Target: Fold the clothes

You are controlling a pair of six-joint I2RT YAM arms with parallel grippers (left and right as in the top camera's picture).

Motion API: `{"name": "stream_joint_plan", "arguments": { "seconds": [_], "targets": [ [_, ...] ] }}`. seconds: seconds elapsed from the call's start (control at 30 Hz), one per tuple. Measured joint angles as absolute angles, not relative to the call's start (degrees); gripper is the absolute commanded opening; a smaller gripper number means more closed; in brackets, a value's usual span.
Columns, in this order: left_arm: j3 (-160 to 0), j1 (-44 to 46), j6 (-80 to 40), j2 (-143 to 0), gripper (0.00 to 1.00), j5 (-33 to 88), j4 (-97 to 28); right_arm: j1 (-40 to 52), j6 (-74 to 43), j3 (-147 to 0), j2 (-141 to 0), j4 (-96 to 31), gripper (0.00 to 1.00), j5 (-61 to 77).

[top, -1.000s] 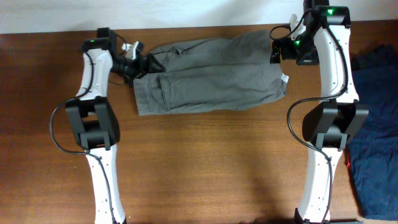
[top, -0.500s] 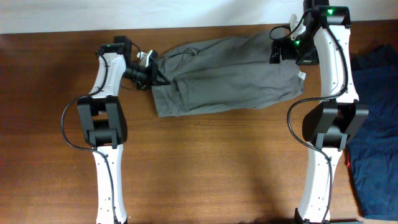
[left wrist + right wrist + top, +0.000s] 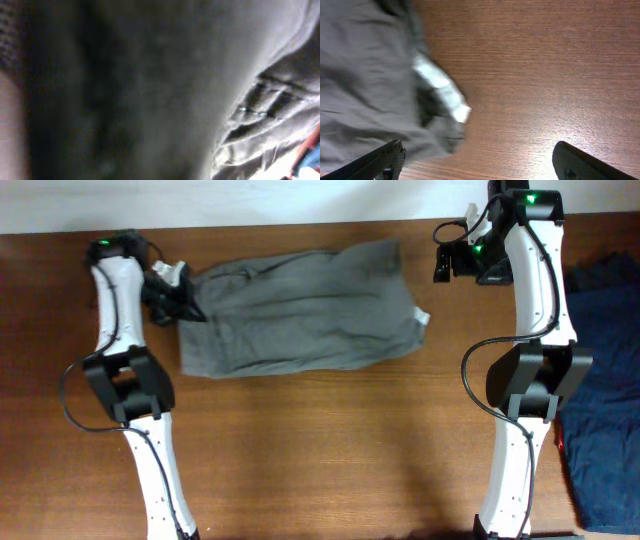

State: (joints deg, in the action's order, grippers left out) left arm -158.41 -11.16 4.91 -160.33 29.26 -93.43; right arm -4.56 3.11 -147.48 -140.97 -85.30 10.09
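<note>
My left pincer [image 3: 183, 295] is clamping the clothes [image 3: 300, 305] at their left edge; my right pincer [image 3: 477, 152] is hanging open above the desk [image 3: 545, 60].

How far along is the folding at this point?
Done: the grey garment lies flat, seemingly folded once lengthwise. In hand: the left gripper appears to grip its left end; the right gripper is open, off the cloth. Left: folding it shorter; none shows yet.
</note>
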Motion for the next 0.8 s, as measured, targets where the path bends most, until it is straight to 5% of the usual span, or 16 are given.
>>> {"name": "stream_joint_plan", "arguments": {
  "seconds": [0.33,0.8],
  "targets": [
    [-173.1,-16.8,2.9,-160.4,0.01,20.7,-96.6,-4.6,3.0,-147.5,-141.0,-85.3,0.99,11.6],
    [-173.2,-8.6,-10.2,-158.1,0.01,20.2,-91.2,-3.9,1.3,-147.5,-141.0,-82.7,0.99,15.4]
  ]
}}
